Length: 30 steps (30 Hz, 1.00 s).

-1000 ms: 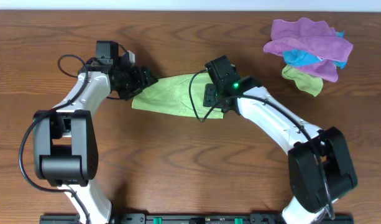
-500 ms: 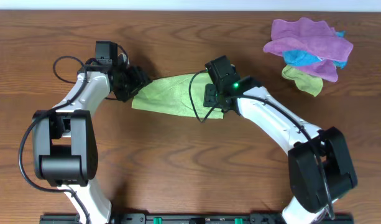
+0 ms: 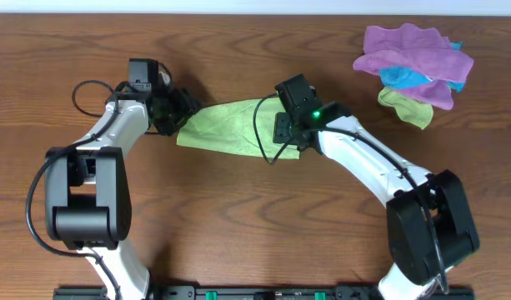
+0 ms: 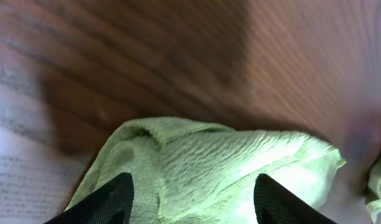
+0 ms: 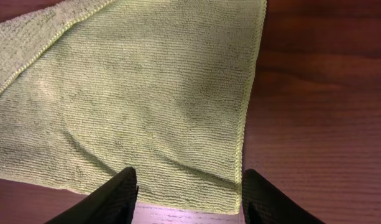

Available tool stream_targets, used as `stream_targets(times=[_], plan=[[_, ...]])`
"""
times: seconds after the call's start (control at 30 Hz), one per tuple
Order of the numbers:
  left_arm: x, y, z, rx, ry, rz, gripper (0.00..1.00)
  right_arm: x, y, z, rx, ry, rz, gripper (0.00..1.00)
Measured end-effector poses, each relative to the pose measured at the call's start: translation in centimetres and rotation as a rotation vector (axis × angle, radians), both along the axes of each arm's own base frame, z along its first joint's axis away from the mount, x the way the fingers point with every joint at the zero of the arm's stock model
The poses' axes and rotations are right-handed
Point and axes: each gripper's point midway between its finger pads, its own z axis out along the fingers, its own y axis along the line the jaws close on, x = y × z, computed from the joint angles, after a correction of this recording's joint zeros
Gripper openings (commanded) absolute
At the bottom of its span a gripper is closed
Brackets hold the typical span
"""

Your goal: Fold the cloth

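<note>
On the wooden table [image 3: 238, 218], the right gripper [image 5: 187, 194] hangs over the right edge of the lime-green cloth [image 3: 226, 125]. Its fingers are apart and grip nothing, and the hemmed corner lies flat beneath them. The cloth lies mid-table as a flattened wedge. At its rumpled left end the left gripper [image 4: 193, 202] has its fingers spread, with fabric bulging between them. At the far right, purple cloths [image 3: 413, 46], a blue cloth [image 3: 403, 77] and an olive-green cloth [image 3: 409, 107] lie heaped, well apart from it.

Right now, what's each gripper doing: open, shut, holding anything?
Left gripper: open, jaws astride the bunched end of the cloth, not clamped.
Right gripper: open, over the flat cloth, holding nothing.
</note>
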Motion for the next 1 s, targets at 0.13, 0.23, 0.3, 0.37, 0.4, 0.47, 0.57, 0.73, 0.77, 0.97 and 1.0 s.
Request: stream_targets(times=[0.13,0.23,0.3,0.37,0.4,0.47,0.57,0.73,0.77,0.97,1.0], plan=[[0.2,0.0,0.1,-0.007,-0.002,0.014,0.67,0.0,0.0,0.0,0.001,0.000,0.000,0.54],[0.4,0.0,0.2,-0.010,-0.009,0.021,0.68,-0.1,0.1,0.0,0.006,0.004,0.003,0.53],[0.6,0.0,0.3,-0.012,-0.015,0.023,0.68,-0.1,0.2,0.0,0.010,0.005,0.005,0.53],[0.8,0.0,0.4,-0.014,-0.023,0.028,0.68,-0.1,0.2,0.0,0.012,0.007,0.006,0.53],[0.8,0.0,0.4,-0.016,-0.024,0.031,0.68,-0.1,0.2,0.0,0.013,0.007,0.007,0.52],[0.9,0.0,0.3,-0.023,-0.018,0.042,0.67,-0.1,0.3,0.0,0.014,0.007,0.006,0.52],[0.8,-0.2,-0.4,-0.033,-0.002,0.044,0.66,-0.1,0.3,0.0,0.015,0.008,0.007,0.52],[0.6,-0.6,-1.5,-0.060,0.024,0.048,0.66,-0.1,0.3,0.0,0.016,0.008,0.007,0.52],[0.6,-0.6,-1.6,-0.063,0.025,0.048,0.63,-0.1,0.3,0.0,0.016,0.008,0.007,0.52],[0.6,-1.0,-1.7,-0.088,0.037,0.057,0.35,-0.2,0.3,0.0,0.018,0.009,0.009,0.52],[0.6,-1.1,-1.8,-0.092,0.037,0.055,0.28,-0.2,0.3,0.0,0.018,0.009,0.009,0.52]])
